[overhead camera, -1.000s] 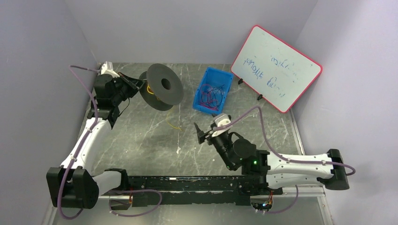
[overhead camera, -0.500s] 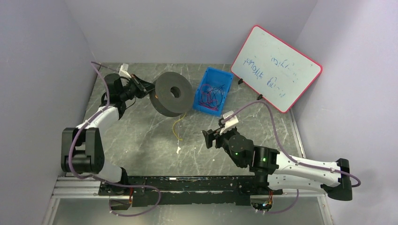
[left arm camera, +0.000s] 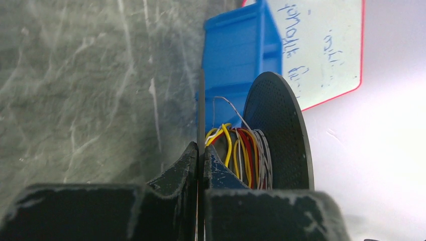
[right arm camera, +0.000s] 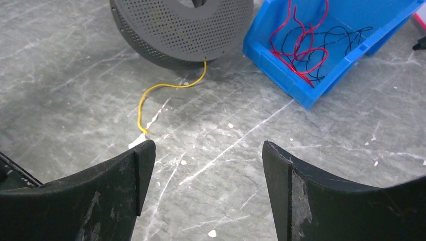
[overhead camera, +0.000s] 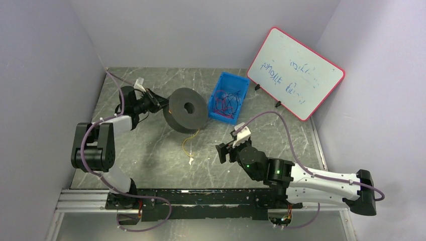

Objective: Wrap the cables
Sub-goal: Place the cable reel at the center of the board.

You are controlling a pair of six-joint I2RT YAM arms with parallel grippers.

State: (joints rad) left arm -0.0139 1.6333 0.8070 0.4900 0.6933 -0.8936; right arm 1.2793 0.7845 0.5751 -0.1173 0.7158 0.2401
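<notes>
cable (right arm camera: 166,86) on veined table (right arm camera: 75,75), maybe chipped; lilac walls (overhead camera: 201,35)

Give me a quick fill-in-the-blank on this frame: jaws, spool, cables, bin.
1. The left jaws are ____ on a flange of the spool.
2. A loose ____ cable trails from the spool onto the table.
3. The bin holding red and dark cables is ____.
4. The right jaws stand ____ above the table, holding nothing.

Missing words: shut; yellow; blue; open.
</notes>
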